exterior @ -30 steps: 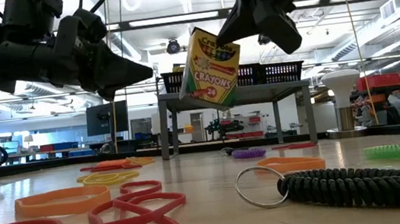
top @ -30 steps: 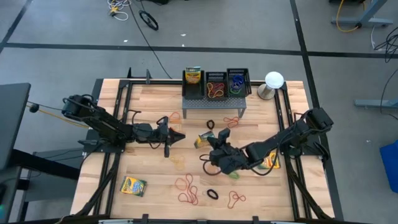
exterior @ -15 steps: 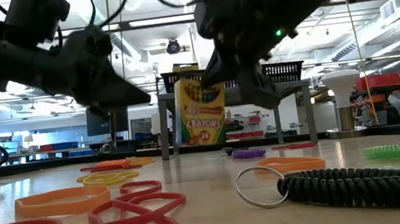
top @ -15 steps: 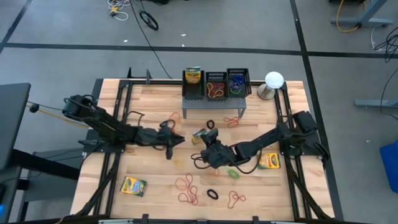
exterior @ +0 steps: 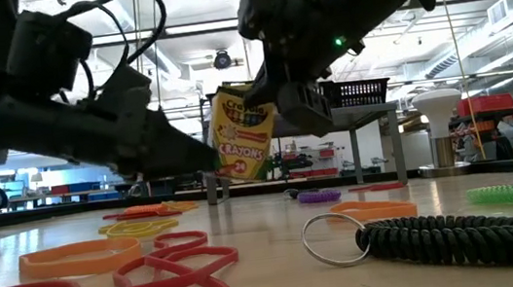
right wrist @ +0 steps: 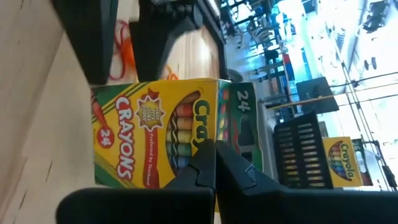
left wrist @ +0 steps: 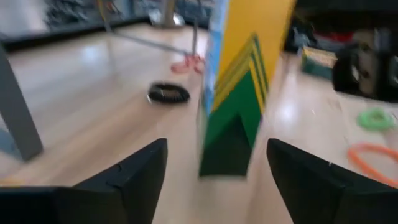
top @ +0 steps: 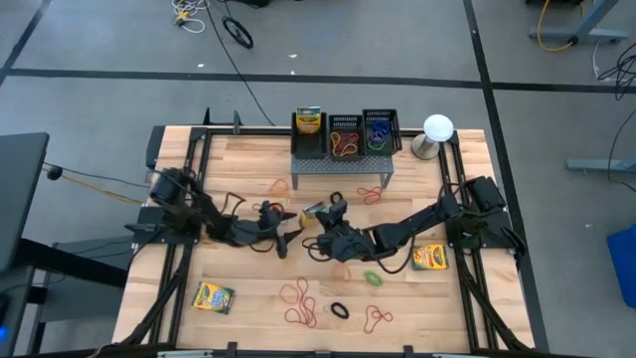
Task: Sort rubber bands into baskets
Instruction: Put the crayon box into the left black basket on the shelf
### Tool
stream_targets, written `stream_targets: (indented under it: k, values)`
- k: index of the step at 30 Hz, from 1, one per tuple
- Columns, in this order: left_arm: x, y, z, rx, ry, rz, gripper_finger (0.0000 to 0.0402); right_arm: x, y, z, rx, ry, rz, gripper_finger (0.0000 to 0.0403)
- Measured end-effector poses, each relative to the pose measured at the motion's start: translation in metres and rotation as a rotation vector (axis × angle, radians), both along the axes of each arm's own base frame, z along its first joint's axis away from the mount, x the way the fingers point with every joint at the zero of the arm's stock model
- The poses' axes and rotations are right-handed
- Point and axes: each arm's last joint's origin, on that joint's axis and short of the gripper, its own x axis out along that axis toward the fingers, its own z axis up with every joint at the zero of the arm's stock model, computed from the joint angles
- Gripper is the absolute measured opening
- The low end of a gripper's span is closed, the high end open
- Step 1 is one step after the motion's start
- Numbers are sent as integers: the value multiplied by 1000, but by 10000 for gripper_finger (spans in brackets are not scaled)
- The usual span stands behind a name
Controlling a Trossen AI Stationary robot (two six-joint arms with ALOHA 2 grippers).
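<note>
1. My left pincer stands spread apart, just left of the crayon box.
2. My right pincer is clamped on that box above the desk.
3. Rubber bands lie nearer me; baskets sit behind.

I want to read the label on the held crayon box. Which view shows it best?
The right wrist view: the crayon box fills it, lettering legible. Low view shows it tilted; left wrist only an edge; high view tiny.
</note>
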Motion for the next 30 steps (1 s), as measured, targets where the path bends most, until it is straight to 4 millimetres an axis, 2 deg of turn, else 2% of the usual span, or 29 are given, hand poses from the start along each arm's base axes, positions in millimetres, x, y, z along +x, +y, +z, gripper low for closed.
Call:
stream_targets:
  k: [3, 6, 13, 17, 20, 25, 30]
  values:
    - [5, 0, 1, 42, -50, 44, 285, 0, 2, 1, -5, -6, 10, 0]
    - [7, -1, 4, 69, -69, 34, 268, 0, 2, 1, 4, -13, 10, 0]
    - [8, -3, 7, 90, -83, -17, 175, 2, 4, 1, 92, -50, 48, 22]
    - [8, -5, 8, 116, -80, -30, 115, 2, 7, 3, 161, -113, 25, 57]
    - [6, -7, 9, 144, -88, -45, 86, -1, 14, 4, 215, -152, 21, 94]
    - [-3, -7, 9, 153, -84, -54, 83, -14, 27, 26, 371, -280, -20, 161]
    - [-7, -6, 7, 153, -69, -75, 85, -32, 26, 44, 587, -317, -83, 203]
